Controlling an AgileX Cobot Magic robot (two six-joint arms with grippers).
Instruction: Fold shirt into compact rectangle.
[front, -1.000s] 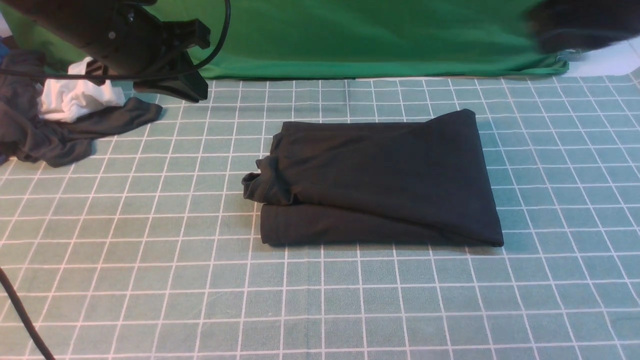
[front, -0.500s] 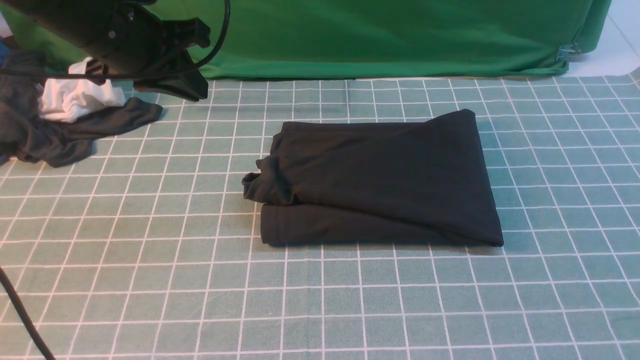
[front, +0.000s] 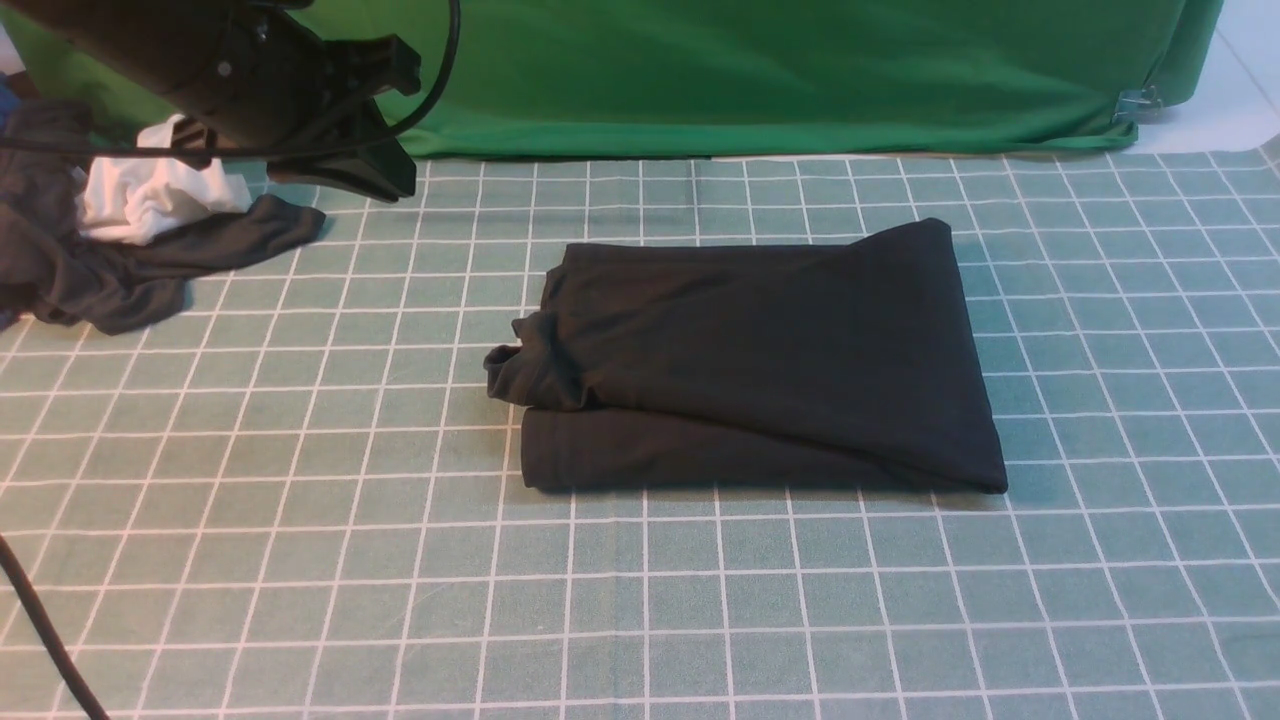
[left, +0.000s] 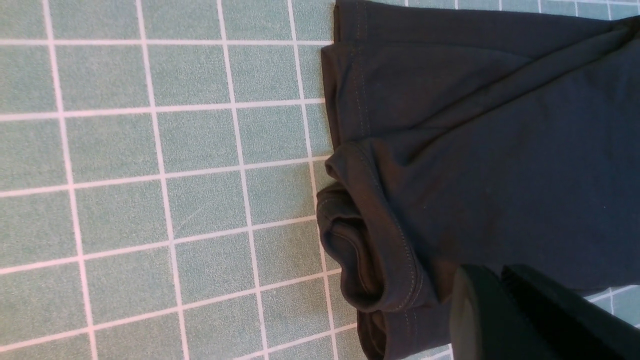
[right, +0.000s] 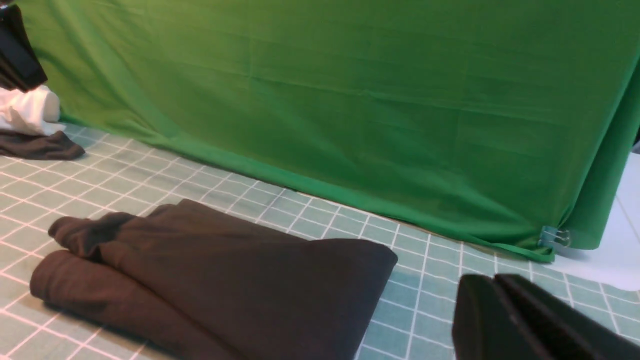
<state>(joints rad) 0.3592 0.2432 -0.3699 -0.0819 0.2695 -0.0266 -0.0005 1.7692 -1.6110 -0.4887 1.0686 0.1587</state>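
The black shirt (front: 760, 360) lies folded into a thick, roughly rectangular bundle in the middle of the gridded mat, with a bunched hem sticking out at its left end (front: 510, 370). No print or label shows. My left gripper (front: 395, 185) hangs shut and empty, high at the back left, well clear of the shirt. In the left wrist view its closed fingers (left: 500, 280) hover above the shirt's hemmed end (left: 475, 150). My right gripper (right: 492, 282) is shut and empty, held off the mat to the right of the shirt (right: 225, 280); it is outside the front view.
A dark grey garment (front: 120, 270) with a white cloth (front: 150, 200) lies at the back left. The green backdrop (front: 750, 70) hangs along the far edge, held by a metal clip (front: 1140, 103). A black cable (front: 40, 630) crosses the near left corner of the mat (front: 300, 520).
The dark blur of my right arm at the top right of the front view has gone out of sight. The shirt and left arm have not moved.
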